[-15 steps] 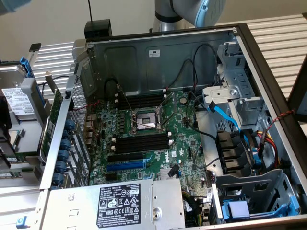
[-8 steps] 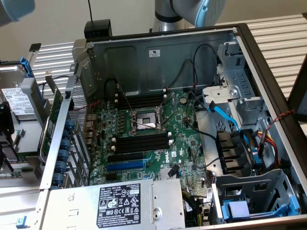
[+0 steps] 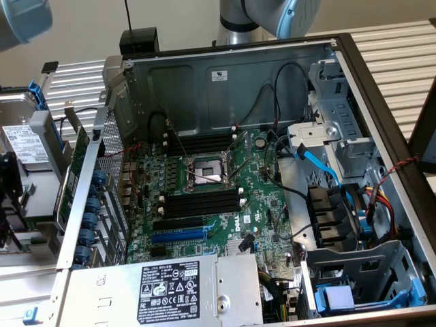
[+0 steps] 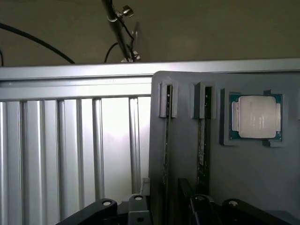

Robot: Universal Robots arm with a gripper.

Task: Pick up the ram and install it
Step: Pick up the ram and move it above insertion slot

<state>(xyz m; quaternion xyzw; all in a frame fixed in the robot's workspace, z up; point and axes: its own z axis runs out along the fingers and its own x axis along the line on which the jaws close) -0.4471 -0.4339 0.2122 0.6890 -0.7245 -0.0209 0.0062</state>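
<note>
**Q:** Where does the ram stand?
**A:** On edge in the grey tray, in the slot nearest the tray's edge that borders the ribbed table. A second stick fills the next slot, with a processor beyond it.

**Q:** And the gripper?
**A:** Over the ram, jaws apart, gripping nothing. In the computer case, the black memory slots stand unfilled.

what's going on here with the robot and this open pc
A robot arm is working on fitting ram into the open computer case. Its jaws are open and hold nothing. They hover over a grey tray where two ram sticks stand on edge in slots beside a processor chip. On the motherboard, the long black memory slots are empty, so no stick is installed yet.
</note>
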